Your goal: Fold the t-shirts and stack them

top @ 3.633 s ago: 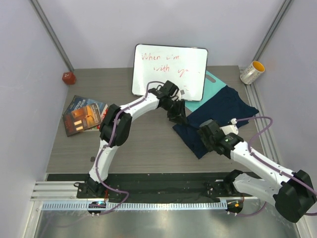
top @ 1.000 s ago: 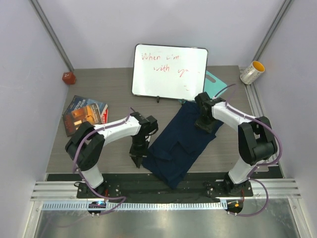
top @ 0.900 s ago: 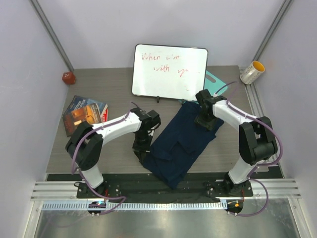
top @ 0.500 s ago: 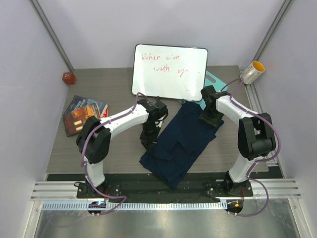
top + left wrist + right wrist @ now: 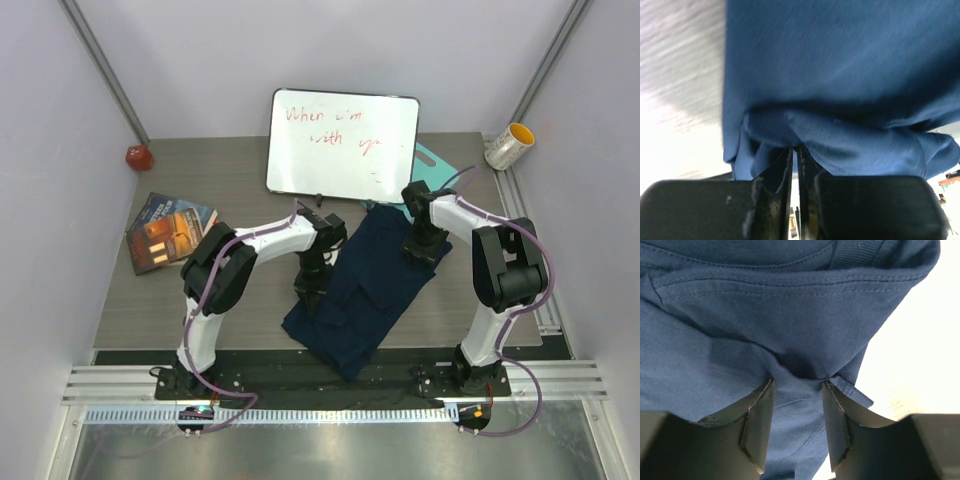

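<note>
A dark navy t-shirt [image 5: 375,270] lies crumpled and slanted on the table, running from below the whiteboard down to the near edge. My left gripper [image 5: 312,290] is at the shirt's left edge. In the left wrist view the left gripper [image 5: 796,148] has its jaws almost together, pinching a bunched fold of the t-shirt [image 5: 840,75]. My right gripper [image 5: 421,245] sits on the shirt's upper right part. In the right wrist view the right gripper [image 5: 797,382] has its half-spread fingers over a fold of the t-shirt [image 5: 765,315], not yet squeezing it.
A whiteboard [image 5: 343,145] with red writing stands at the back, with a teal board [image 5: 432,165] peeking out behind its right side. A yellow-rimmed cup [image 5: 510,146] is at the back right. A book [image 5: 170,230] and a red object [image 5: 138,157] lie at the left.
My left gripper has moved down and to the left, from near the whiteboard to the shirt's left edge. The shirt has been stretched out down and to the left, toward the near edge. The right gripper has shifted sideways and come down.
</note>
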Available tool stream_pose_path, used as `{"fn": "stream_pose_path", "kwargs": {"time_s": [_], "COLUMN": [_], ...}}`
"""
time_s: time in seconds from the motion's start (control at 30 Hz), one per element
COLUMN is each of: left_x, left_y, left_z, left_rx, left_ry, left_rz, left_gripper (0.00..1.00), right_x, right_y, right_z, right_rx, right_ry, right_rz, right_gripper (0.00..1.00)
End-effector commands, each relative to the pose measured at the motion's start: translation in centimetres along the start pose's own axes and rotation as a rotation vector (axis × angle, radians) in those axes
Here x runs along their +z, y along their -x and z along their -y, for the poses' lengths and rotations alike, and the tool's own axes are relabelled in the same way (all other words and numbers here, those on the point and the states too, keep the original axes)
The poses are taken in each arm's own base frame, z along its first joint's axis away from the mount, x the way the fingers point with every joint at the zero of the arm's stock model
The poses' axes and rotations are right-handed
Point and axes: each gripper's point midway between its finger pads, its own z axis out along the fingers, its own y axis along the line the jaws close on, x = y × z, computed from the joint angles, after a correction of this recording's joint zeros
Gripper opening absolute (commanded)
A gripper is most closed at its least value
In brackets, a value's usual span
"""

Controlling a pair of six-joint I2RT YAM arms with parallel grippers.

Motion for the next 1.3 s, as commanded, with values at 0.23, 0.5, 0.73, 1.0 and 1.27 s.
{"fn": "stream_pose_path", "kwargs": {"time_s": [0.23,0.5,0.73,1.0,1.27], "left_x": [3.3,4.5,4.5,3.9,3.2], "left_y": [-2.1,-7.1,-9.7,-10.0,-6.5], "left_z": [-1.6,-4.2,-5.5,-5.5,-3.8], "left_rx": [0.024,-0.031,-0.086,-0.114,-0.103], "left_ry": [-0.013,0.032,0.055,0.059,0.031], "left_rz": [-0.084,-0.155,-0.169,-0.134,-0.069], "left_gripper": [0.0,0.0,0.0,0.0,0.0], "right_x": [2.2,2.5,2.0,1.0,0.1], "right_y": [-2.4,-5.2,-7.7,-8.3,-6.7], "right_z": [-0.1,-3.1,-8.7,-14.0,-18.7], "right_rx": [-0.101,-0.207,-0.323,-0.401,-0.441], "right_ry": [0.002,0.056,0.125,0.23,0.333], "right_rz": [-0.118,-0.156,-0.155,-0.158,-0.144], "right_gripper": [0.41,0.38,0.38,0.38,0.37]}}
